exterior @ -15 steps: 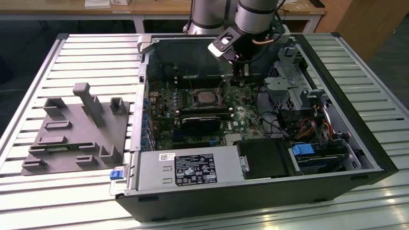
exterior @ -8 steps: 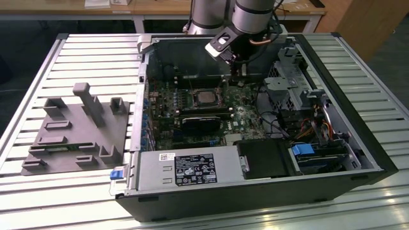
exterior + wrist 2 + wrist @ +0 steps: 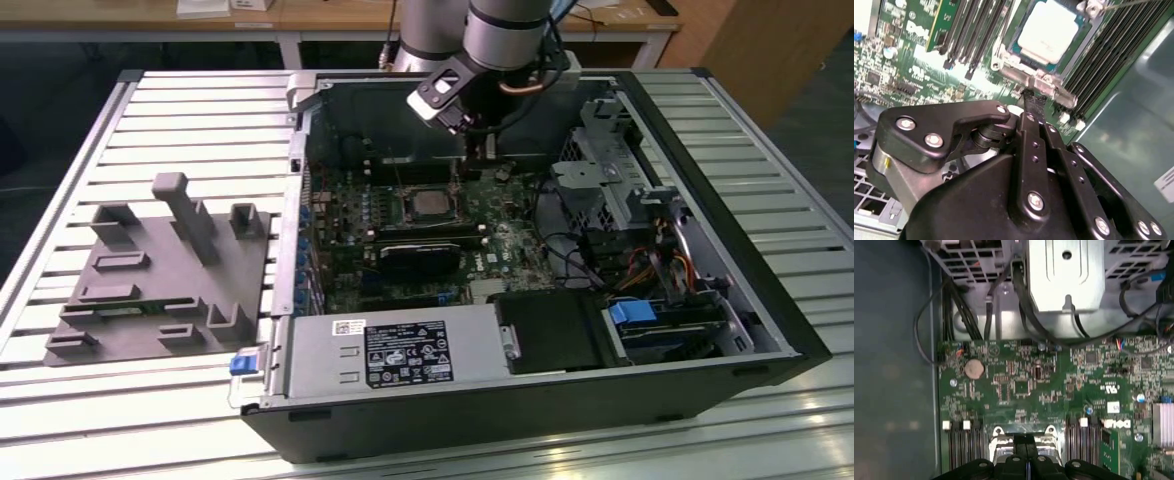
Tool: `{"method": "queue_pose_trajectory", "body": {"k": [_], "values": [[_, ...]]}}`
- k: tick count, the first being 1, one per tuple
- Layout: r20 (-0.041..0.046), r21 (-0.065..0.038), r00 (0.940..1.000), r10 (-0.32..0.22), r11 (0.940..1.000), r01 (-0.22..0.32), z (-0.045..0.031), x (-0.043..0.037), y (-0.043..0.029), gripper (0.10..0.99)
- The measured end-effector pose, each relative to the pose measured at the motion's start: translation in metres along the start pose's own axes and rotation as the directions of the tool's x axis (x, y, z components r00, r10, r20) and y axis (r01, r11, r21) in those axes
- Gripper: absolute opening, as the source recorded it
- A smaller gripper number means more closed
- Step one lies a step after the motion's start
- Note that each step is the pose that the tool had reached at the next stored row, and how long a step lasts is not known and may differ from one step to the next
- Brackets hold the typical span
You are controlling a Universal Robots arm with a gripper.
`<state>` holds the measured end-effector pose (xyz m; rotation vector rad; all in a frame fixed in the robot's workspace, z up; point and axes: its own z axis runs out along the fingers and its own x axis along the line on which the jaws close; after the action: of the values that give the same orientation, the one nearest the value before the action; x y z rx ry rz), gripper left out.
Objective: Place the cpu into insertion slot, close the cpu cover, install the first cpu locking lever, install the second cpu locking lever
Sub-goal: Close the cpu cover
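Reaching down into the open case (image 3: pixel 787 330), the claw (image 3: pixel 1033 100) has its fingers (image 3: pixel 1026 145) pressed together, with nothing seen between them. In the second wrist view its tip sits at the edge tab of the cover (image 3: pixel 1051 86); I cannot tell if it touches the metal. In the first wrist view the claw (image 3: pixel 1026 439) is over that same silvery edge.

The cover appears still raised at the claw's side, as a frame around the cpu (image 3: pixel 1048 30), whose pale top shows through the window. The cpu rests in the slot (image 3: pixel 1026 56), a dark band of which shows at its edge. A thin wire lever (image 3: pixel 1134 4) runs off from the cover's far corner; whether it is latched is unclear.

Long black memory slots (image 3: pixel 979 30) flank the slot on both sides of the green board (image 3: pixel 1019 385). A coin cell (image 3: pixel 974 369) sits near one board edge.

In the exterior view the cpu (image 3: pixel 430 203) lies below the claw (image 3: pixel 481 150), mid-board. A power supply (image 3: pixel 400 350) fills the case's near edge. A grey fixture (image 3: pixel 160 270) stands on the slatted table (image 3: pixel 80 400), off the case's side at the exterior view's left.
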<state>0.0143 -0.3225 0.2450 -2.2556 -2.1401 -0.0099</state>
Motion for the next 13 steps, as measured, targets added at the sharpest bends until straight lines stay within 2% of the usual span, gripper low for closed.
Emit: {"method": "queue_pose_trajectory", "body": {"k": [5, 7, 13], "values": [[-0.0009, -0.001, 1.0000, 0.000, 1.0000, 0.000, 0.0002, -0.0004, -0.0084, 0.106], [-0.0020, -0.006, 1.0000, 0.000, 1.0000, 0.000, 0.0003, -0.0005, -0.0113, 0.106], [-0.0156, -0.060, 0.9999, -0.002, 0.9982, 0.001, 0.0016, -0.0014, -0.0265, 0.106]]}}
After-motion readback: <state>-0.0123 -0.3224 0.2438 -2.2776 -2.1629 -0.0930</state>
